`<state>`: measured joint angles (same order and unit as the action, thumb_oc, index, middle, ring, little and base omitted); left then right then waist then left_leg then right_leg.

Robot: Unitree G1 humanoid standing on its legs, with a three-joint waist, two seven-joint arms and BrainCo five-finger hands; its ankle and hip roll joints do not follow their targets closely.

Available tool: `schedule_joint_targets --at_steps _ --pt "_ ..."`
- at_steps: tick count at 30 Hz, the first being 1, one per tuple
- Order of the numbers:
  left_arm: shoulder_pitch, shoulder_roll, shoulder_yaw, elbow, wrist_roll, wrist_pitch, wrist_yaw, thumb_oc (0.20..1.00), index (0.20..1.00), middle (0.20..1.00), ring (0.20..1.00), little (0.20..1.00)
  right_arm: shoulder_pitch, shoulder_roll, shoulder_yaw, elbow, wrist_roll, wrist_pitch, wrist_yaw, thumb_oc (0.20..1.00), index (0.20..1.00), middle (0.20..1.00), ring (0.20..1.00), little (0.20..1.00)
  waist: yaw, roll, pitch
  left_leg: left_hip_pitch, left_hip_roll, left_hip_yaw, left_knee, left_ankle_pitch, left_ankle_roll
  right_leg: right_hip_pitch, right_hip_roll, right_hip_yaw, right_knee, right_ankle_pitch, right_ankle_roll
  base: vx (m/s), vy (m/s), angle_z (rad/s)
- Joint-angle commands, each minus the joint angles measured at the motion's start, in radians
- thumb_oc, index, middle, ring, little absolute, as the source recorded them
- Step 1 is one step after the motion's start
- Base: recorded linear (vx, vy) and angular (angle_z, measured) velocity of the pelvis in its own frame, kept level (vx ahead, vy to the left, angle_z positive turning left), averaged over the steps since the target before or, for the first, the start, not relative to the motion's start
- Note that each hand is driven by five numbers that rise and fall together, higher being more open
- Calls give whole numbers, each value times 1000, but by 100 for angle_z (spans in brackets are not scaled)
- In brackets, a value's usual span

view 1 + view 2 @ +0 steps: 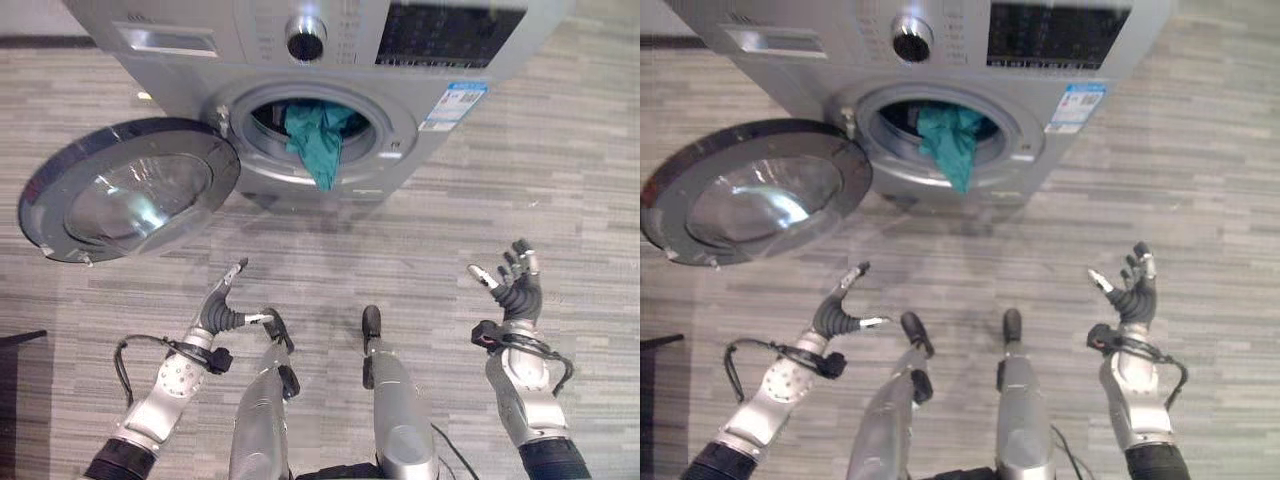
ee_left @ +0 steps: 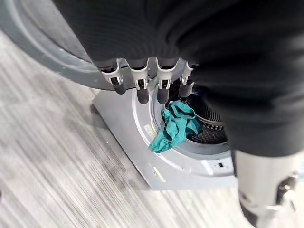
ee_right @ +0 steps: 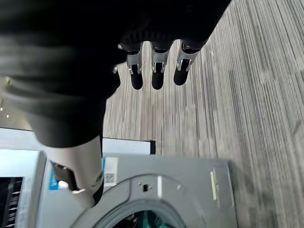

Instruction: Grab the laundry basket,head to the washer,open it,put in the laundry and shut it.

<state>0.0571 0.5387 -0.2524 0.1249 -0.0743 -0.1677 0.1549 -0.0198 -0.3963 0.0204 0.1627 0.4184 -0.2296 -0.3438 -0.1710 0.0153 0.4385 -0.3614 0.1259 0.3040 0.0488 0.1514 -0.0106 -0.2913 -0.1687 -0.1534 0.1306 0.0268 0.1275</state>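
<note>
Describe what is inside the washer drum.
A teal cloth lies in the washer drum, one end hanging over the opening's rim. The drum's dark depths behind it are partly visible.

The left eye and right eye views look steeply down from the robot's head onto the washing machine (image 1: 320, 90), its round door (image 1: 128, 190) swung open to the robot's left, and the wood-grain floor (image 1: 560, 180) in front; both share this whole scene, shifted slightly sideways. The left wrist view looks along the left hand (image 2: 142, 80) from very close, facing the washer's drum opening (image 2: 199, 123) where teal cloth (image 2: 175, 126) hangs over the rim. The right wrist view looks past the right hand (image 3: 156, 71) at the floor and the washer's front panel.
</note>
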Motion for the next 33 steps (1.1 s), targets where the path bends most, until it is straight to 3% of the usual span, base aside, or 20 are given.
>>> schedule_joint_targets --at_steps 1,2,3,4,6,7,8,11,12,13,16,17,18,19,21,24,26,28,32,33 --pt "59 4 50 7 -76 -63 -1 1000 1000 1000 1000 1000 4 -24 -60 -36 21 -43 13 1000 1000 1000 1000 1000 9 -18 -85 65 78 -62 169 -249 -63 3 -17 -12 21 -51 1 95 105 -11" --pt "61 4 51 6 -76 -64 -2 1000 1000 1000 1000 1000 6 -24 -59 -37 21 -43 13 1000 1000 1000 1000 1000 9 -19 -84 69 77 -61 170 -252 -63 7 -17 -11 19 -51 2 230 263 -8" --pt "100 -13 78 45 -82 -58 3 1000 1000 1000 1000 1000 -13 -27 -113 -43 15 -55 -16 1000 1000 1000 1000 1000 26 -16 -137 127 64 -71 189 -297 -35 65 -41 0 21 -48 22 95 197 -5" --pt "100 -14 78 44 -82 -58 4 1000 1000 1000 1000 1000 -13 -28 -113 -44 15 -56 -16 1000 1000 1000 1000 1000 25 -21 -132 122 61 -56 187 -272 -28 59 -46 -6 17 -29 15 165 293 4" --pt "145 -23 91 47 -66 -50 -10 1000 1000 1000 1000 1000 -19 -55 -210 -89 -40 -62 -56 1000 1000 1000 1000 1000 30 -7 -177 206 18 -61 148 -294 13 89 -86 -2 117 -8 37 143 272 -7" --pt "145 -23 90 46 -66 -50 -10 1000 1000 1000 1000 1000 -17 -55 -211 -91 -41 -61 -57 1000 1000 1000 1000 1000 30 -8 -176 210 15 -60 144 -293 14 90 -89 0 120 -10 38 193 382 11" --pt "164 -21 101 43 -49 -46 -18 1000 1000 1000 1000 1000 -29 -97 -283 -134 -120 -46 -100 1000 1000 1000 1000 1000 20 -4 -190 268 -29 -70 106 -301 47 76 -113 52 263 115 71 115 290 27" --pt "176 -14 107 34 -31 -41 -35 1000 1000 1000 1000 1000 -75 -168 -356 -124 -170 -52 -160 1000 1000 1000 1000 1000 21 9 -192 324 -56 -102 85 -316 82 43 -85 118 409 123 64 96 219 45" --pt "176 -15 107 33 -31 -41 -35 1000 1000 1000 1000 1000 -77 -171 -355 -121 -170 -53 -161 1000 1000 1000 1000 1000 22 9 -191 325 -57 -100 83 -316 83 41 -85 121 412 122 65 199 191 48" --pt "184 -12 112 27 -27 -43 -57 1000 1000 1000 1000 1000 -111 -238 -393 -119 -222 -43 -184 1000 1000 1000 1000 1000 32 5 -218 347 -75 -109 66 -330 86 42 -94 110 366 118 61 187 45 24" --pt "183 -14 104 25 -30 -52 -77 1000 1000 1000 1000 1000 -144 -325 -431 -81 -235 -41 -217 1000 1000 1000 1000 1000 34 -4 -244 354 -92 -147 63 -342 78 58 -75 121 228 78 61 183 -25 26" --pt "185 -9 101 16 -33 -52 -85 1000 1000 1000 1000 1000 -193 -384 -436 -61 -224 -44 -230 1000 1000 1000 1000 1000 35 -16 -255 362 -103 -173 73 -361 72 60 -72 155 79 88 77 217 -85 39" --pt "185 -11 102 15 -33 -51 -85 1000 1000 1000 1000 1000 -199 -389 -433 -54 -221 -46 -230 1000 1000 1000 1000 1000 33 -12 -254 361 -101 -175 76 -364 74 72 -71 150 58 98 79 253 -156 40" --pt "182 -3 98 12 -31 -54 -93 1000 1000 1000 1000 1000 -226 -463 -448 -18 -229 -42 -243 1000 1000 1000 1000 1000 34 -29 -255 367 -107 -216 105 -395 69 55 -70 209 -32 122 94 195 -114 39" --pt "171 2 91 13 -23 -54 -98 1000 1000 1000 1000 1000 -266 -531 -443 18 -232 -43 -242 1000 1000 1000 1000 1000 36 -40 -252 368 -108 -243 137 -421 65 41 -83 244 -89 152 105 170 -111 59" --pt "151 2 70 24 -14 -55 -95 1000 1000 1000 1000 1000 -324 -598 -401 40 -216 -44 -224 1000 1000 1000 1000 1000 35 -55 -249 377 -105 -270 153 -437 56 39 -88 241 -113 161 108 126 -96 88" --pt "136 -2 45 36 -8 -56 -97 1000 1000 1000 1000 1000 -359 -651 -369 28 -226 -24 -188 1000 1000 1000 1000 1000 50 -94 -277 392 -108 -292 150 -442 38 87 -110 219 -124 187 122 182 -188 68" --pt "141 -7 41 36 -13 -58 -102 1000 1000 1000 1000 1000 -392 -678 -339 40 -220 -23 -172 1000 1000 1000 1000 1000 46 -99 -288 404 -103 -301 133 -436 32 99 -108 211 -134 194 123 122 -113 63" --pt "163 13 20 18 -50 -61 -122 1000 1000 1000 1000 1000 -602 -798 -117 115 -153 -5 -61 1000 1000 1000 1000 1000 81 -135 -329 440 -62 -305 78 -407 1 131 -82 182 -156 174 118 154 -191 5" --pt "162 24 3 25 -65 -60 -130 1000 1000 1000 1000 1000 -781 -821 42 210 -98 0 -23 1000 1000 1000 1000 1000 92 -148 -340 448 -33 -304 51 -374 -20 145 -62 167 -175 150 107 113 -170 -18"
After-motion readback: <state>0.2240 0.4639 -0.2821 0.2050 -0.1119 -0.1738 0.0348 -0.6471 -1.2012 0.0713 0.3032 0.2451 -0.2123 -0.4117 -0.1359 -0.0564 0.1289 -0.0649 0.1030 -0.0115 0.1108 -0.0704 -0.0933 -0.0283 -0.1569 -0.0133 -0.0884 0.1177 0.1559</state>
